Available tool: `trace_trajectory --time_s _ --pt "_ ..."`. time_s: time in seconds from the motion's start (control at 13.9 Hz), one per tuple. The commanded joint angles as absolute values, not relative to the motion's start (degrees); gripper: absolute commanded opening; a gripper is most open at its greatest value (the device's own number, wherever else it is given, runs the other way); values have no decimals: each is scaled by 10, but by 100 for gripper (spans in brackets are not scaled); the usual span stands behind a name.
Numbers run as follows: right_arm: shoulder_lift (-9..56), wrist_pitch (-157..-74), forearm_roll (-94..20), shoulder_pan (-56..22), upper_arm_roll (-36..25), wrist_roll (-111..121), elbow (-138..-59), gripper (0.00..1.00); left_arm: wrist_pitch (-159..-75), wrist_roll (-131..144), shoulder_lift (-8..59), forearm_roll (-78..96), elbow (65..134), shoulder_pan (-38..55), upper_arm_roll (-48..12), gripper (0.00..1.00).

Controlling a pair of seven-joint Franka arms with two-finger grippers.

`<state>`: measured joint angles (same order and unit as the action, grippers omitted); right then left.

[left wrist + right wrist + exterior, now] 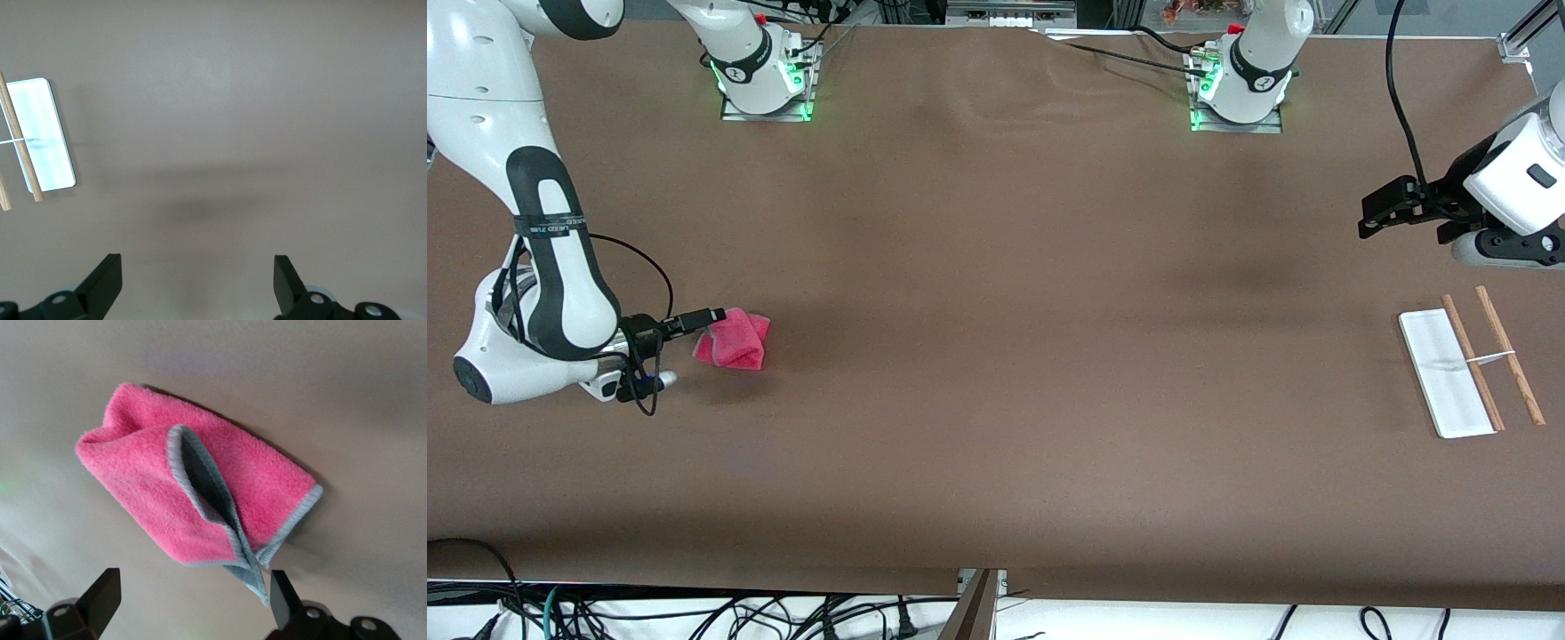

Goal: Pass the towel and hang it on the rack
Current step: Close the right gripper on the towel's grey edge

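The right end effector is spread wide and holds nothing, with the crumpled towel on the table just ahead of its fingertips. The left end effector, also wide open and empty, waits near the rack. Closing now could pinch only the grey-trimmed corner, and the towel might slip free.

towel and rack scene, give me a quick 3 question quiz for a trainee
1. True or false: the towel already hangs on the rack.
2. Which gripper is at the towel? A) left gripper B) right gripper
3. Fill in: the rack stands toward the ____ arm's end of the table.

Key:
1. False; the folded pink towel lies on the table, well apart from the rack.
2. B; its jaws stand open around the towel's grey-trimmed corner. The left gripper waits, jaws open, above bare table beside the rack.
3. left
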<state>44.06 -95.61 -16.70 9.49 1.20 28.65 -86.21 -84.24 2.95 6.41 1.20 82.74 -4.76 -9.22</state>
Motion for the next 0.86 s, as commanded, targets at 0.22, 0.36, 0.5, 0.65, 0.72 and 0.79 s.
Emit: trace_trajectory --time_s 0.22,0.36,0.5,0.65,0.72,0.79 --pt "452 -954 -171 110 15 284 -867 97 -841 25 59 19 824 -48 -93 100" --pt "452 -955 -171 110 15 284 -871 75 -841 25 59 19 824 -48 -93 100" --pt "452 -954 -171 110 15 283 -871 63 -841 25 59 19 824 -48 -93 100" --pt "452 -954 -171 110 15 282 -871 61 -842 25 59 19 824 -48 -93 100" --pt "452 -953 -171 110 15 282 -871 61 -842 25 59 19 824 -48 -93 100" --pt "452 -952 -171 113 15 283 -871 61 -841 25 59 18 824 -48 -93 100"
